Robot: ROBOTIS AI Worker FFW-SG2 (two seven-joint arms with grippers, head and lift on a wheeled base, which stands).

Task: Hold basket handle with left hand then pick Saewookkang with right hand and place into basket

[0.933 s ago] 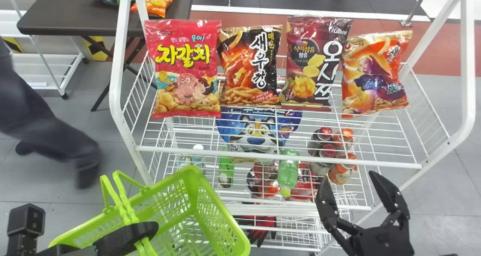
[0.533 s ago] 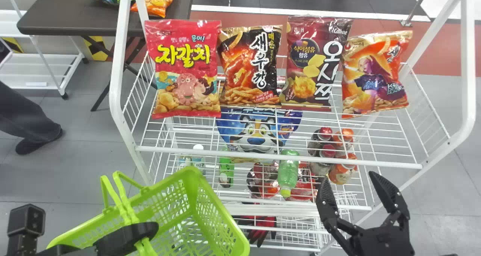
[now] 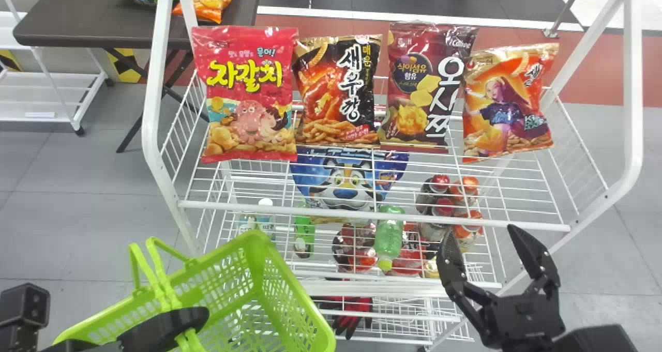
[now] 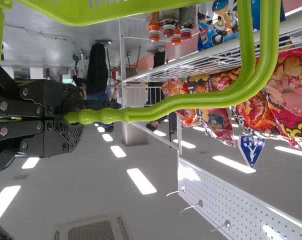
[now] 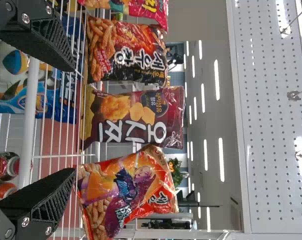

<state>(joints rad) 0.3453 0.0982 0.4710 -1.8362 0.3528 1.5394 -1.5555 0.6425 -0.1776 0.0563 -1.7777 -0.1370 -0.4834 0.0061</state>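
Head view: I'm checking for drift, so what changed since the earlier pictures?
The open black right gripper sits slightly higher in view; the white wire rack and lime-green plastic basket slightly further left. The black left gripper still holds the basket's handle; nothing was taken.

The left gripper (image 3: 178, 321), low on the left, is closed, its fingers pressed together. The right gripper (image 3: 481, 230) (quite the opposite) has its two fingers spread wide, pointing forward, low on the right.
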